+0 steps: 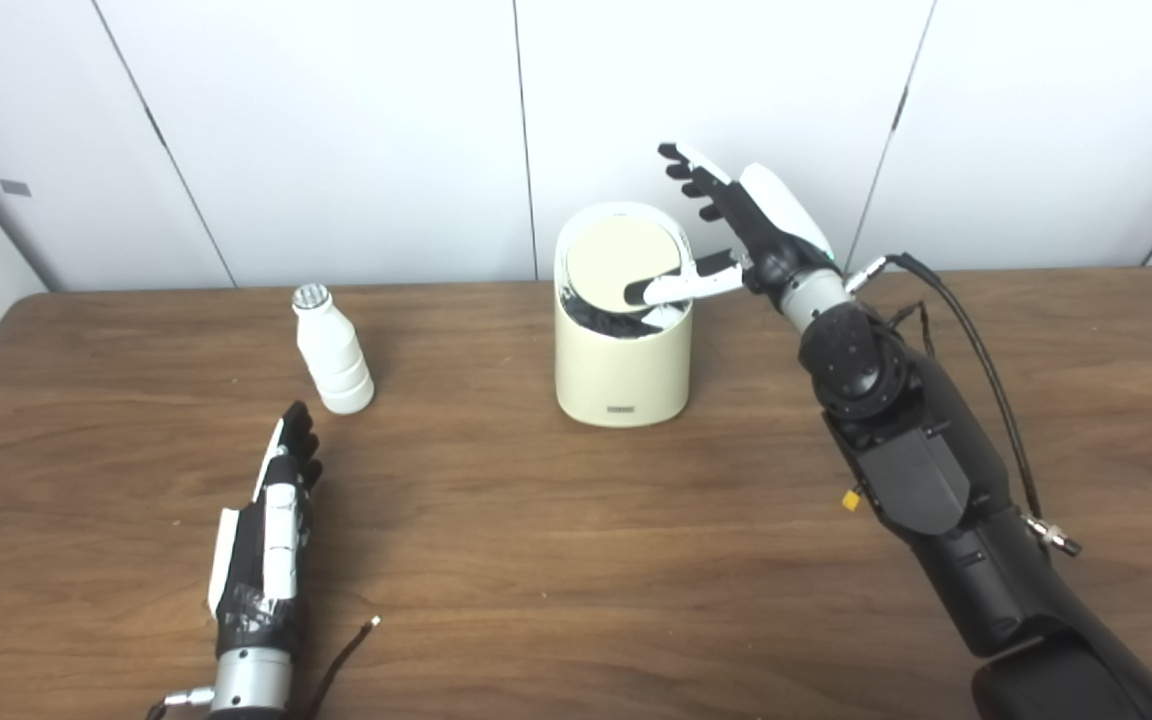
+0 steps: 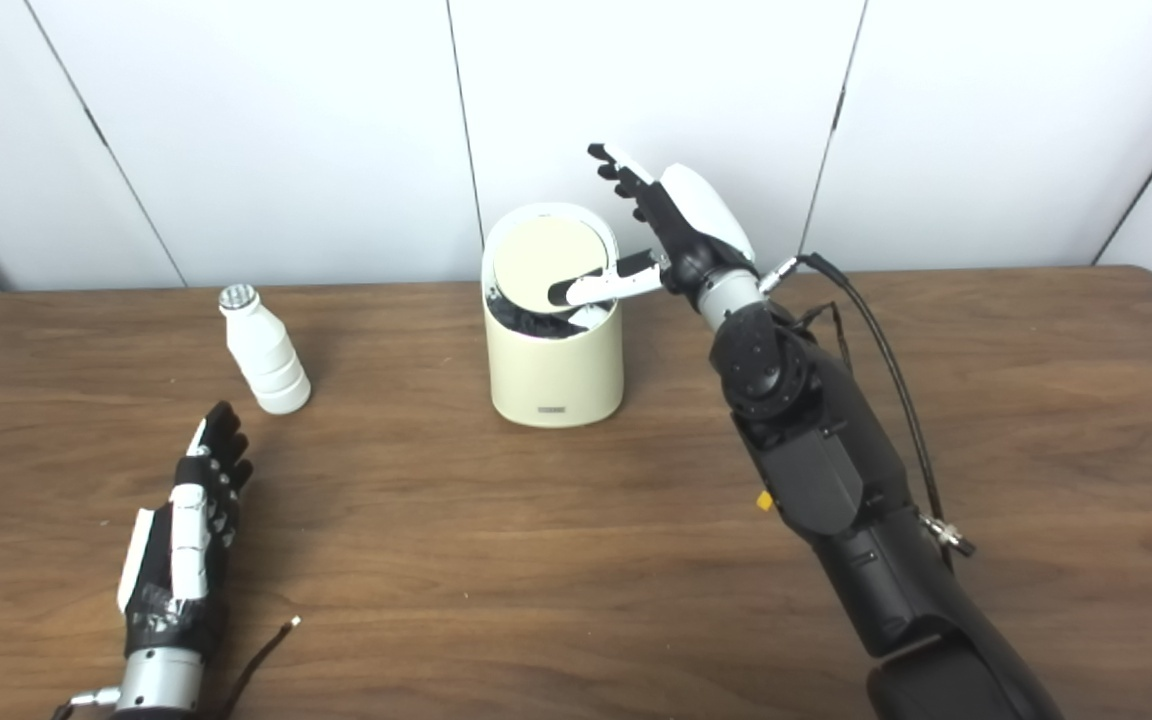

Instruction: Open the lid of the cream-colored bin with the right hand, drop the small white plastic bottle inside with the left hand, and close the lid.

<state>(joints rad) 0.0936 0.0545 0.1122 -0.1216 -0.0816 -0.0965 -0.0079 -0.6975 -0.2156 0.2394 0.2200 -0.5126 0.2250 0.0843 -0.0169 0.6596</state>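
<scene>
cream bin (image 1: pixel 622 375), white bottle (image 1: pixel 333 352), silver cap (image 1: pixel 311 295); brown wood-grain table (image 1: pixel 576 560); black-and-white hands

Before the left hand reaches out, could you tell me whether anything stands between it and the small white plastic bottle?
Nothing visible does. The left hand rests open on the brown wooden table, and only bare tabletop separates it from the small white plastic bottle standing upright just beyond its fingertips.

Left hand (image 1: pixel 271 530) flat, fingers extended — right hand (image 1: pixel 746 225) raised, open.
</scene>
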